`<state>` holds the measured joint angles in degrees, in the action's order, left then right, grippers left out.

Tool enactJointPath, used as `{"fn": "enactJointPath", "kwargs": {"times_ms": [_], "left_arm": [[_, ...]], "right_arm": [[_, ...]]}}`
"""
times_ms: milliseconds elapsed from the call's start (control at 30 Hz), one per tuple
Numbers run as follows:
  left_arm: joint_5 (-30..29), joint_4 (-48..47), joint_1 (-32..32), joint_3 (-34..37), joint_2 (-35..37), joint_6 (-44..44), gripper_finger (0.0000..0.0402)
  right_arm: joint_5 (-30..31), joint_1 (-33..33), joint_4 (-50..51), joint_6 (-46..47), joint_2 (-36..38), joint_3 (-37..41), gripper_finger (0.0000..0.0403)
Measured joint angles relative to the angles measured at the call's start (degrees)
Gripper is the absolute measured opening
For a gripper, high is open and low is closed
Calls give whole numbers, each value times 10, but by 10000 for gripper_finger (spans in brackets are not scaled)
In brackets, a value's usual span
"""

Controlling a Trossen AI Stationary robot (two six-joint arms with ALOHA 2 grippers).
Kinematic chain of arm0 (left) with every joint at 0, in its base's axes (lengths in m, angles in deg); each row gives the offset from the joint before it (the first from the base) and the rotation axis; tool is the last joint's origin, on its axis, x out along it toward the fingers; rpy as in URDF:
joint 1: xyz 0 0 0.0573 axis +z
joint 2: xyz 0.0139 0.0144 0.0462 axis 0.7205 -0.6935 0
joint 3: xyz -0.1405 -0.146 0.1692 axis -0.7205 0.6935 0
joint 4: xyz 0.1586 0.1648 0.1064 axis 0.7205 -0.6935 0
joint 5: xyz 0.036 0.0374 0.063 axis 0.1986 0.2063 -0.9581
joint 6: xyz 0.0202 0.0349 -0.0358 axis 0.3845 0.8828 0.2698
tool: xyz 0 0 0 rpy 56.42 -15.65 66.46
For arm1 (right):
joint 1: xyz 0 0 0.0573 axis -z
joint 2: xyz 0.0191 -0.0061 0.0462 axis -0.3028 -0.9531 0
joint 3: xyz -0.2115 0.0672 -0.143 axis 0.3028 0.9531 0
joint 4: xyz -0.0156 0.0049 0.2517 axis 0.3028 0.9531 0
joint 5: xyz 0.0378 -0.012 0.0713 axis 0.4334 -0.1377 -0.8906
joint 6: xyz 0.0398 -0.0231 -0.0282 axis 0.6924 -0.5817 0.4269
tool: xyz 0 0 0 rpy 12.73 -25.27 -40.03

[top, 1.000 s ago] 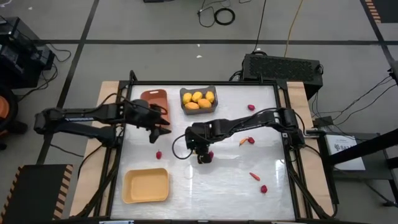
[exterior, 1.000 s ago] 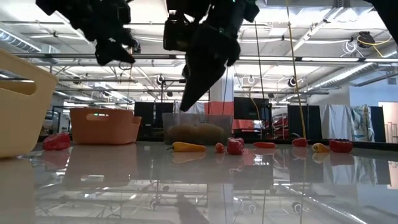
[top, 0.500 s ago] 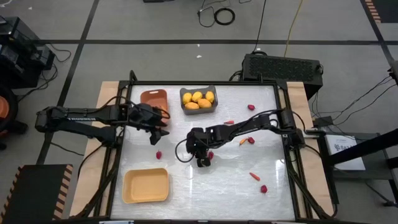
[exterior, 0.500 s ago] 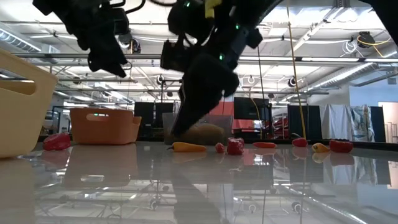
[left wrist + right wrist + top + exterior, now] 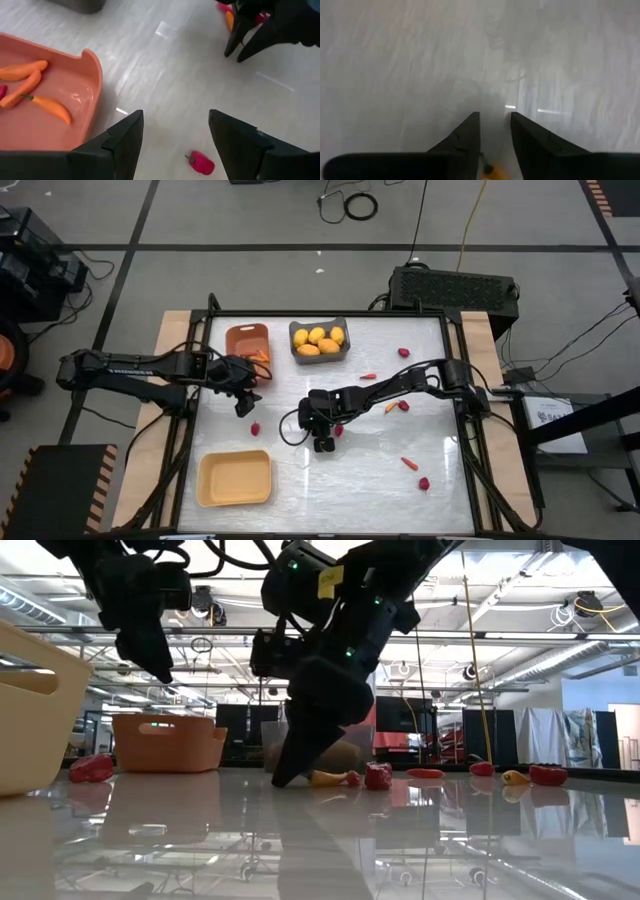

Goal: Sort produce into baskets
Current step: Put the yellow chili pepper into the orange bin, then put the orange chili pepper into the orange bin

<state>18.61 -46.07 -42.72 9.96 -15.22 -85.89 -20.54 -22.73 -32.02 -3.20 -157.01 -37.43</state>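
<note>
Table: glossy white tabletop [image 5: 360, 480], my two dark arms over its middle.
Baskets: shallow pale yellow plastic bin [image 5: 234, 478] near the front-left corner; shallow orange-brown bin [image 5: 247, 340] holding thin carrot-like sticks and dark grey bin [image 5: 319, 340] holding plump lemon-like fruits, both at the far edge.
My right gripper [image 5: 323, 442]: mid-table, tips down on the surface, fingers a narrow slit apart; a small orange piece [image 5: 490, 171] at their base, grip unclear.
My left gripper [image 5: 243, 406]: beside the orange-brown bin, fingers spread, holding nothing.
Loose produce: tiny dark red piece [image 5: 255, 428] just in front of my left gripper; others scattered toward the right edge.

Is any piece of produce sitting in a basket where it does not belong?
Possibly. In the left wrist view, the orange-brown basket holds carrot-like sticks, yet a dark red piece shows at its edge among them; it looks misplaced.
</note>
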Motion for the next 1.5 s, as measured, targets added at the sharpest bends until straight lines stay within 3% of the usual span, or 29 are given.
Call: {"fn": "enactJointPath", "kwargs": {"times_ms": [233, 333, 667, 833, 1000, 1100, 1233, 1500], "left_arm": [[-19, -7, -9, 0, 0, 0, 233], [-25, -7, -9, 0, 0, 0, 233], [-45, -6, -9, 0, 0, 14, 233], [-51, -4, -9, 0, 0, 34, 233], [-51, -4, -9, 0, 0, 51, 233], [-51, -4, -9, 0, 0, 58, 233], [-51, -4, -9, 0, 0, 65, 233], [-50, -5, -9, 0, 0, 76, 233]], "right_arm": [[3, 1, 5, 23, -2, -4, 9], [5, 3, 18, 69, 1, -17, 9], [11, 33, 279, 429, 9, -159, 14], [9, 33, 312, 478, 9, -161, 46], [6, 33, 345, 551, 4, -161, 113], [38, 32, 355, 628, 4, -161, 154], [50, 33, 377, 645, 4, -161, 198], [49, 18, 394, 665, 5, -161, 226]]}}
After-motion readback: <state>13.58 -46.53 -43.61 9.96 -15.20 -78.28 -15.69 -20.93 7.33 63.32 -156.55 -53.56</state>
